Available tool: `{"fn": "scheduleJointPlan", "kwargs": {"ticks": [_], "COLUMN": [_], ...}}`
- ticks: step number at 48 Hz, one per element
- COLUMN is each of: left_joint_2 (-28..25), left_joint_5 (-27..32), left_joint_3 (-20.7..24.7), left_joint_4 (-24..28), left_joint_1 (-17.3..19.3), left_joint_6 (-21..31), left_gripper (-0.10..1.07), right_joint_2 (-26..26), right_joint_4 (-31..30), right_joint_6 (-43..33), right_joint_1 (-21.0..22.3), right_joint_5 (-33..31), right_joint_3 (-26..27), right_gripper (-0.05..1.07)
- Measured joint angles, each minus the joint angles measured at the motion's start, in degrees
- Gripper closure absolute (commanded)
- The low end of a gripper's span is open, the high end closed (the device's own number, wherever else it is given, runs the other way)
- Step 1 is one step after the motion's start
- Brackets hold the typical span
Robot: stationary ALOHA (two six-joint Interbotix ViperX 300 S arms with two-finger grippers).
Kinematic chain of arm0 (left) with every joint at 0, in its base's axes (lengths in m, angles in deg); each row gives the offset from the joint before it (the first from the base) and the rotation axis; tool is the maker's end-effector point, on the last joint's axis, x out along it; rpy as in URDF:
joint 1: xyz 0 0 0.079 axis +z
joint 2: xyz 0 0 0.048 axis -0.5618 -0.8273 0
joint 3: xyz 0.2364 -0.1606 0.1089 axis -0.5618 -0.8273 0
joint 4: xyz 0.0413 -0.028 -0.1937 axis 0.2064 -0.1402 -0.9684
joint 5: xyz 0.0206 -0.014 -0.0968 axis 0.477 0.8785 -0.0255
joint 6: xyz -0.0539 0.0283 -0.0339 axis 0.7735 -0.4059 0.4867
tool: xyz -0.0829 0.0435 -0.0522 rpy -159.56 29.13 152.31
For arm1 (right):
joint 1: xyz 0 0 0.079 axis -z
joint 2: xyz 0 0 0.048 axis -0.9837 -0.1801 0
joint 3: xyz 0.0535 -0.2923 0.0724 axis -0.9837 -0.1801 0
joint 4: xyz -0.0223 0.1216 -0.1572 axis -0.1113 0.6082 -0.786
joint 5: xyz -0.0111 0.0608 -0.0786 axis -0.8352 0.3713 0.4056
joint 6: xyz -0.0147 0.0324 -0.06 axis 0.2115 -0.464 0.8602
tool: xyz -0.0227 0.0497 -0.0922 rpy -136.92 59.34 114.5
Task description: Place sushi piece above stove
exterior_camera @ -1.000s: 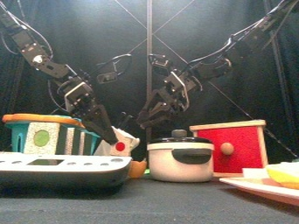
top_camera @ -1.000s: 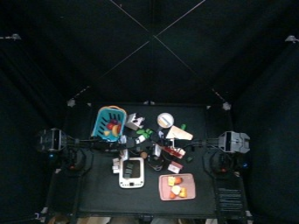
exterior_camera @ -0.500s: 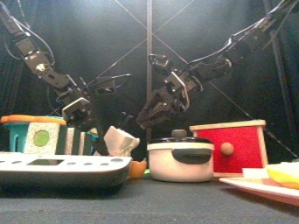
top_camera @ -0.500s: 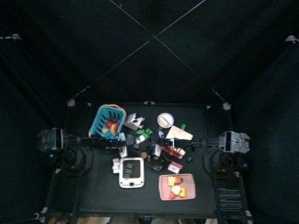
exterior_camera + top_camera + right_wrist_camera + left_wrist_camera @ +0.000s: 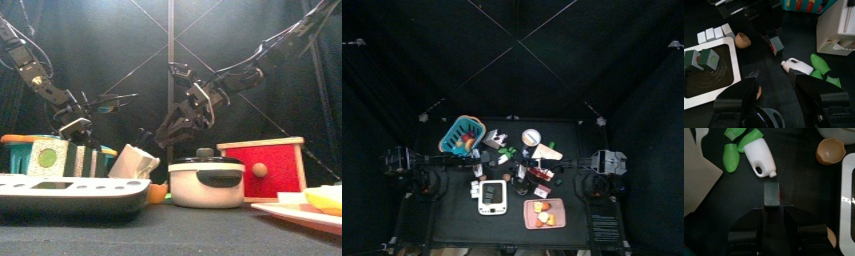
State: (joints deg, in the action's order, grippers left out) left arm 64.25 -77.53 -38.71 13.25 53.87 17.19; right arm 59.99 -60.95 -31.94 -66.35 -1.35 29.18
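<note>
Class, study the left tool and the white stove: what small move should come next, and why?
Probably carry the left tool sideways toward the stove. Its jaws are shut on the sushi piece, which is over bare table beside the stove, not over it.

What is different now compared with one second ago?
The left gripper has drawn back from the table's middle toward the left side and a little downward. It appears shut on a small dark sushi piece. The right gripper stays open at the same spot, and the stove, pot and red box have not moved.
</note>
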Motion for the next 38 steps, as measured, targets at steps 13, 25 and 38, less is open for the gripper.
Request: {"fn": "scheduleJointPlan", "kwargs": {"ticks": [13, 25, 38], "left_joint_2": [-0.2, -0.2, 0.5], "left_joint_5": [0.0, -0.1, 0.0], "left_joint_3": [0.0, -0.1, -0.1], "left_joint_4": [0.0, -0.1, -0.2], "left_joint_1": [0.0, 0.0, -0.3], "left_joint_6": [-0.1, 0.0, 0.0], "left_gripper": [0.25, 0.13, 0.13], "right_joint_2": [-0.1, 0.0, -0.1], "right_joint_4": [-0.1, -0.1, -0.3], "right_joint_6": [-0.1, -0.1, -0.1], "right_joint_1": [0.0, 0.0, 0.0], "right_joint_5": [0.1, 0.1, 0.1], "right_joint_3": [-0.1, 0.0, 0.0], "right_gripper": [0.19, 0.19, 0.19]}}
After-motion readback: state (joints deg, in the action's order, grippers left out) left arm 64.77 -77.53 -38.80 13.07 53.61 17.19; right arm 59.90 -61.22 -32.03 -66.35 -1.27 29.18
